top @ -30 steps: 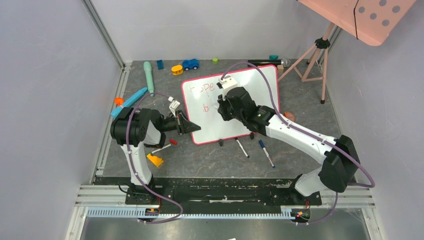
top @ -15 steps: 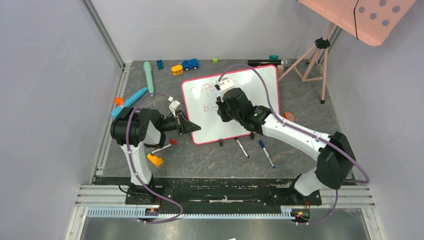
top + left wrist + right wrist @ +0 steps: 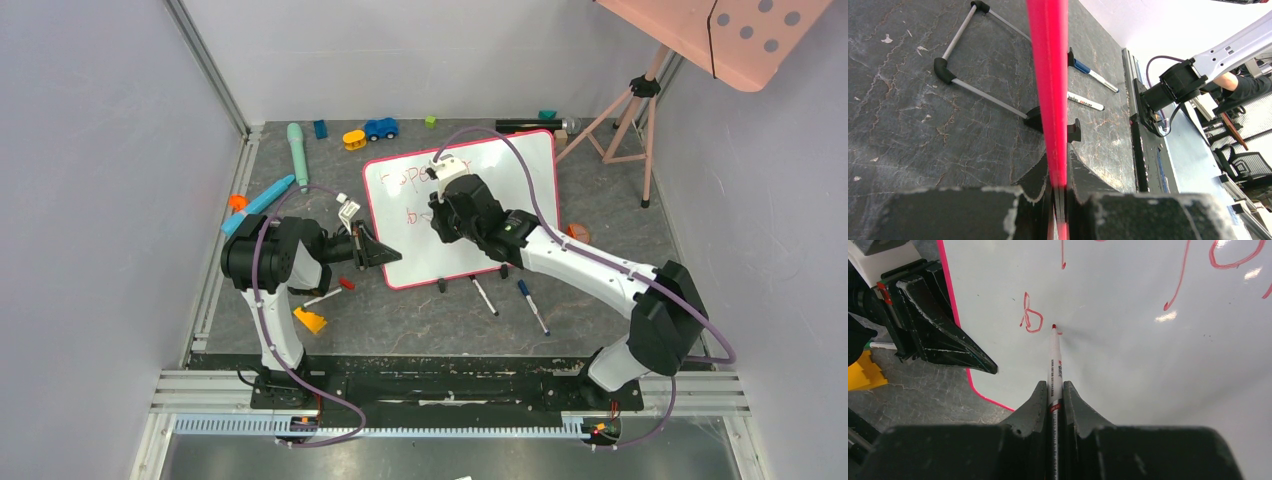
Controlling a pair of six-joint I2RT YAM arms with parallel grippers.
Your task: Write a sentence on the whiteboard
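Observation:
The whiteboard [image 3: 520,180], white with a red-pink frame, stands tilted at the table's middle. My left gripper [image 3: 386,254] is shut on its lower left edge; in the left wrist view the red frame [image 3: 1048,75] runs straight into that gripper [image 3: 1060,192]. My right gripper [image 3: 438,212] is shut on a red marker [image 3: 1055,365]. The marker's tip touches the board just right of a red "b" [image 3: 1030,316]. The sentence [image 3: 405,178] shows as red letters in an upper line plus the "b" [image 3: 410,215] below. The right wrist hides part of the writing.
Two loose markers [image 3: 484,296] [image 3: 533,306] lie in front of the board. A yellow piece [image 3: 310,320] sits by the left arm. Toys line the back: a blue car [image 3: 380,128], a teal stick [image 3: 297,150]. A pink panel's tripod [image 3: 632,112] stands back right.
My right gripper has slid a little to the left and down over the board with the marker. The left gripper and the board have stayed put.

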